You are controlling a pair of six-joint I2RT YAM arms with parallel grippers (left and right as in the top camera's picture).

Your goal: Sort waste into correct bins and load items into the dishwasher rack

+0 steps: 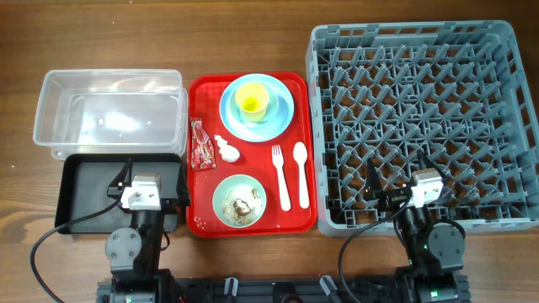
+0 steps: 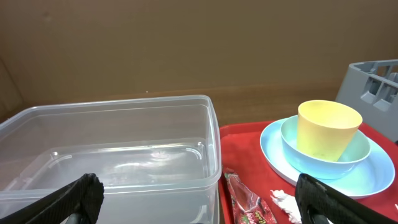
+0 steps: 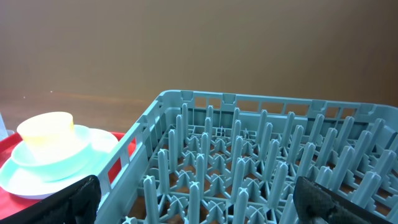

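On the red tray [image 1: 312, 109]: a yellow cup [image 1: 253, 100] in a pale blue bowl [image 1: 268, 112] on a pale blue plate [image 1: 283, 120], a red wrapper [image 1: 200, 145], a white tissue [image 1: 226, 151], a white fork [image 1: 280, 176] and spoon [image 1: 301, 171], and a pale green bowl [image 1: 239, 201] with food scraps [image 1: 244, 208]. The clear tub [image 1: 109, 114] and black tray [image 1: 88, 185] lie left; the grey rack [image 1: 421, 118] lies right. My left gripper [image 2: 199, 202] is open over the black tray, facing the tub [image 2: 112, 155] and wrapper [image 2: 245, 202]. My right gripper [image 3: 199, 202] is open over the rack [image 3: 249, 168].
The red tray sits between the bins and the rack, touching or nearly touching both. Bare wooden table [image 1: 17, 126] shows at the far left and along the back. Arm cables [image 1: 46, 244] trail near the front edge.
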